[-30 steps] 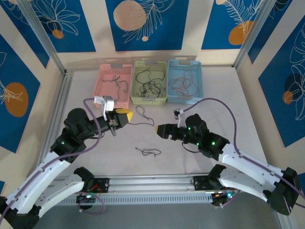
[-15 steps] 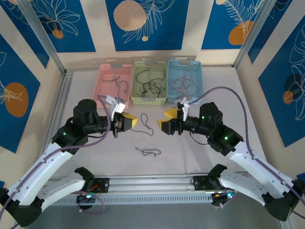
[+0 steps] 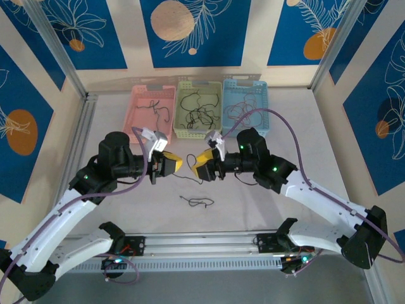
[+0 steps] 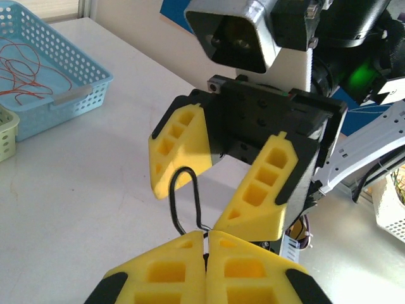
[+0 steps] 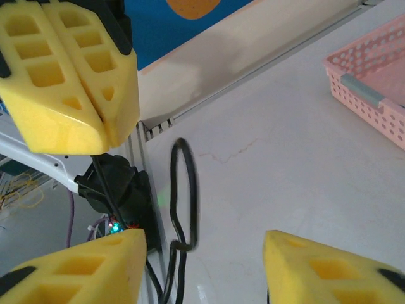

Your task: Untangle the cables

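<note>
from above, the left gripper [image 3: 169, 163] and the right gripper [image 3: 204, 163] face each other over the middle of the table [image 3: 304, 126], tips near but apart. a thin black cable [image 3: 196, 179] sags between and below them. a second cable [image 3: 196, 202] lies on the table nearer to us. at the far edge stand a pink basket [image 3: 152, 95], a green basket [image 3: 198, 88] and a blue basket [image 3: 247, 85], each with cables in it

in the left wrist view, the left gripper [image 4: 205, 235] has its pads pressed tight together, and the end of the black cable [image 4: 183, 196] is pinched in the seam. the cable rises as a narrow loop into the gap of the right gripper [image 4: 190, 208], whose fingers stand partly apart and hold nothing. the loop sits close to one finger; we cannot tell if it touches. far left, the blue basket [image 4: 76, 95] holds red cables [image 4: 25, 69]

in the right wrist view, the right gripper [image 5: 202, 253] has the loop of the black cable [image 5: 183, 190] between its fingers, nearer one side. the left gripper [image 5: 104, 136] is opposite, clamped shut. the pink basket [image 5: 373, 82] is on the right

to do this well, we think we should centre the loop in the gap before closing. the left grip should be kept firm, and we should pull apart slowly and level. pinching both strands at the twist could tighten the tangle instead of freeing it
</note>
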`<state>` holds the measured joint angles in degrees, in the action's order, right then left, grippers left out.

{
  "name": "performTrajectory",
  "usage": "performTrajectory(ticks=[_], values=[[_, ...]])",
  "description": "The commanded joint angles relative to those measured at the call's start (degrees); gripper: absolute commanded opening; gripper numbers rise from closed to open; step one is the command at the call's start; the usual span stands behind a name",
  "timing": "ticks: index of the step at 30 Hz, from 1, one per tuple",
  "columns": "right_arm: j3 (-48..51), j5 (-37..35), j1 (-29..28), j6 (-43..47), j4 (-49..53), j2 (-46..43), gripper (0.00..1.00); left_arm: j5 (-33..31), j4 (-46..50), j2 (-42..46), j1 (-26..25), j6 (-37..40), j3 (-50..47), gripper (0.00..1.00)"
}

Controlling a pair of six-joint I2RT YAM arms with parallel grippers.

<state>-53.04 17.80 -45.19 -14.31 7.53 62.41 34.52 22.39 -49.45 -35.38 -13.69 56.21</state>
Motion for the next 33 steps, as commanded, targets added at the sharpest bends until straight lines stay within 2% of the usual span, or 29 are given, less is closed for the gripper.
performTrajectory(ticks=[1, 5, 11, 15, 16, 18, 20, 22, 25, 27, 31, 32, 33], values=[[-1.47, 1.7, -0.25, 0.07, -2.54, 0.07, 0.49, 1.69, 0.25, 0.94, 0.29, 0.67, 1.54, 0.0], [-1.72, 3.59, -0.25, -0.59, -3.51, 0.91, 0.38, 2.17, -0.08, 1.02, 0.22, 0.42, 1.28, 0.0], [-1.37, 3.07, 0.08, 0.6, -2.98, 0.05, 0.01, 1.29, 0.57, 1.55, 0.25, 0.67, 1.14, 0.0], [-2.52, -1.29, 1.97, 6.28, 3.52, -1.31, 0.0, -1.3, 4.5, 2.14, 0.28, 2.49, 2.6, 0.0], [-2.95, -3.87, 2.94, 8.23, 6.07, -1.62, 0.0, -2.21, 6.11, 2.37, 0.32, 3.2, 3.2, 0.0], [-3.77, -13.39, 5.33, 11.33, 11.48, -2.5, 0.0, -4.1, 10.06, 3.14, 0.32, 4.82, 4.2, 0.0], [-3.26, -18.58, 9.14, 11.01, 13.62, -4.21, 0.0, -5.49, 12.9, 4.17, 0.34, 5.75, 4.44, 0.0], [-1.2, -17.57, 14.15, 8.05, 12.06, -7.15, 0.0, -5.94, 14.14, 5.29, 0.39, 5.76, 3.97, 0.0], [3.48, -6.95, 18.67, 3.37, 5.25, -10.86, 0.0, -5.61, 13.15, 6.36, 0.46, 4.67, 2.47, 0.0], [4.18, -3.15, 17.83, 1.9, 2.9, -10.77, 0.0, -5.73, 11.72, 6.02, 0.41, 3.92, 1.86, 0.0], [1.77, -5.01, 15.19, 1.81, 2.15, -7.66, 0.0, -6.44, 7.48, 3.93, 0.45, 1.91, 1.63, 0.0], [0.62, -5.85, 15.0, 1.48, 2.07, -6.5, 0.0, -6.4, 6.14, 2.99, 0.48, 1.3, 1.63, 0.04], [-0.77, -7.34, 15.05, 1.06, 2.21, -5.22, 0.0, -6.53, 5.12, 2.08, 0.41, 0.83, 1.87, 0.27]])
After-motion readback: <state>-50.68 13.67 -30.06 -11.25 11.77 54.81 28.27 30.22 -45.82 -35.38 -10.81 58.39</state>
